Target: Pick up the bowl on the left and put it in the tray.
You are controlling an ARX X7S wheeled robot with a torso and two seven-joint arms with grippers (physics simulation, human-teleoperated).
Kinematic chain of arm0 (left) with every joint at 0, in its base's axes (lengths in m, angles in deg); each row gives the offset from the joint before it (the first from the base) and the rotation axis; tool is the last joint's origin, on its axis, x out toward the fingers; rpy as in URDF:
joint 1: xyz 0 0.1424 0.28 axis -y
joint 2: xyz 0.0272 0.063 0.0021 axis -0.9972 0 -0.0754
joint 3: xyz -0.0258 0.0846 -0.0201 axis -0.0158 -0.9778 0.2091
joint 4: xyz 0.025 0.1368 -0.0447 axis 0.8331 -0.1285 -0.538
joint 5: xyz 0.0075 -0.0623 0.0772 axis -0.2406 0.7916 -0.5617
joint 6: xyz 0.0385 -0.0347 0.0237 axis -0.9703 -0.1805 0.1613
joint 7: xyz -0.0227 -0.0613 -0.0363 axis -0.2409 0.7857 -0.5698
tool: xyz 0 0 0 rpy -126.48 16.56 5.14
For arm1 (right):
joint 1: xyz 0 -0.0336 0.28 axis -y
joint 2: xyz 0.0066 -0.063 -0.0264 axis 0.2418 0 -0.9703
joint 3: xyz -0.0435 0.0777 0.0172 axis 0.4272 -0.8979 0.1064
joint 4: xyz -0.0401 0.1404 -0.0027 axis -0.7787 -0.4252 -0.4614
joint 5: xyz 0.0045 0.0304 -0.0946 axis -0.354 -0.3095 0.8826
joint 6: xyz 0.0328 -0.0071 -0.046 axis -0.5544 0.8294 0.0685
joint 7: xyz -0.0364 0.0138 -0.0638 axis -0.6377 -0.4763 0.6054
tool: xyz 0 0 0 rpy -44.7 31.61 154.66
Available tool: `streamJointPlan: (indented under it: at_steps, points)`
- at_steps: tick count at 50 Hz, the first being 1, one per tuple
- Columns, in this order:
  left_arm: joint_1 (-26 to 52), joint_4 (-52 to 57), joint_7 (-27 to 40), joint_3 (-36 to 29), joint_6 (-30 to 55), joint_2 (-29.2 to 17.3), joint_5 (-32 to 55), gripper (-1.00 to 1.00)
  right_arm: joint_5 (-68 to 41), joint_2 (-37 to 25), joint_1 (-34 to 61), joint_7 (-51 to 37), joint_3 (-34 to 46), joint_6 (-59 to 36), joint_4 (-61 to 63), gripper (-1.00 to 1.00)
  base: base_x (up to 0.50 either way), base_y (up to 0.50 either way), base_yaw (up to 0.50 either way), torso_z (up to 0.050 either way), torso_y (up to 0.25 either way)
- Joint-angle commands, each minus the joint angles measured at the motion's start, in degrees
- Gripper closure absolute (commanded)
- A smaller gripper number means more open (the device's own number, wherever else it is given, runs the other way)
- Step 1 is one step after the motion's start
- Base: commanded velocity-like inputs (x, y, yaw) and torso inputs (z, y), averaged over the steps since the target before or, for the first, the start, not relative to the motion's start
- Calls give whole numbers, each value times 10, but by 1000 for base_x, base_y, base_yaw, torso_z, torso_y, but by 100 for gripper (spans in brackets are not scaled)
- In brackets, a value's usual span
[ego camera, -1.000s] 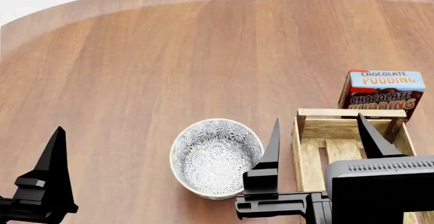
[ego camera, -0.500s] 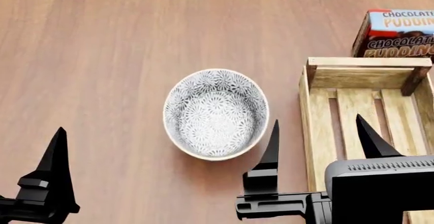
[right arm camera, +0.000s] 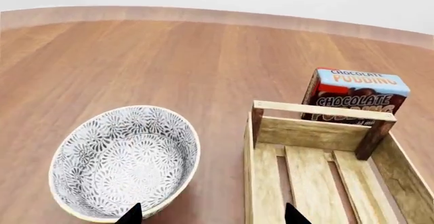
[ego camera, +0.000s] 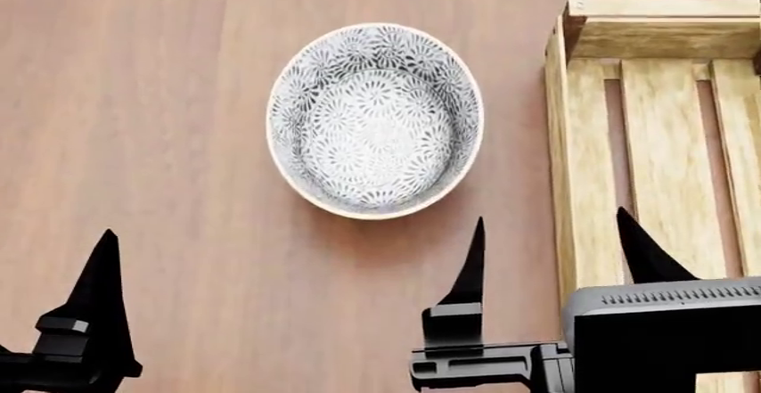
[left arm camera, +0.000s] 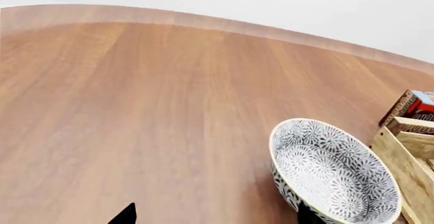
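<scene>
The bowl [ego camera: 374,118], white with a fine grey floral pattern and a cream rim, stands upright on the wooden table, left of the tray [ego camera: 583,143], a long light-wood slatted crate. A strip of bare table separates them. My right gripper [ego camera: 553,250] is open and holds nothing. It hovers nearer than both, one finger in line with the bowl's right edge, the other over the tray's near part. In the right wrist view the bowl [right arm camera: 125,160] and the tray [right arm camera: 318,132] lie ahead of the open gripper [right arm camera: 213,215]. My left gripper [left arm camera: 215,216] is open and empty, nearer than the bowl [left arm camera: 332,170] and to its left.
A chocolate pudding box [right arm camera: 356,94] stands just behind the tray's far end bar and is cut off at the top right corner of the head view. The round table's far edge [left arm camera: 203,21] curves across the back.
The head view has tilted down: bowl, tray and pudding box have slid up the picture and grown larger. Both grippers keep their places in the view and stay open.
</scene>
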Motion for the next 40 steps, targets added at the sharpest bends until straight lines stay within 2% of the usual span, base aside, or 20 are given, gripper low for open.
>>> streamJointPlan:
  at_steps: [1,5,8,14,18,24,31,40]
  points:
    - [-3,-5,2,1,-7,0,0,-100,11,-8,-2,1,18,13,-7,-100,0,0,0,0,-250]
    - [-3,-8,9,-1,-5,0,-4,-100,-10,-6,3,9,6,13,-8,-100,0,0,0,0,-239]
    - [-5,-9,13,-3,6,-1,3,-100,13,-28,23,23,46,14,-9,-100,0,0,0,0,0]
    - [-21,-21,7,-10,-17,-2,-21,-100,153,-118,91,120,225,101,-30,-100,0,0,0,0,0]
    - [-34,-25,4,-12,-34,-2,-31,-100,167,-129,156,161,266,79,-57,-100,0,0,0,0,0]
    - [-38,-33,3,-6,-38,-2,-25,-100,248,-152,265,252,397,93,-134,-100,0,0,0,0,0]
    - [-41,-36,2,-6,-41,-2,-22,-100,282,-149,317,306,467,91,-183,-100,0,0,0,0,0]
    - [-47,-44,-4,-1,-52,-4,-19,-100,298,-133,362,348,501,114,-290,-100,0,0,0,0,0]
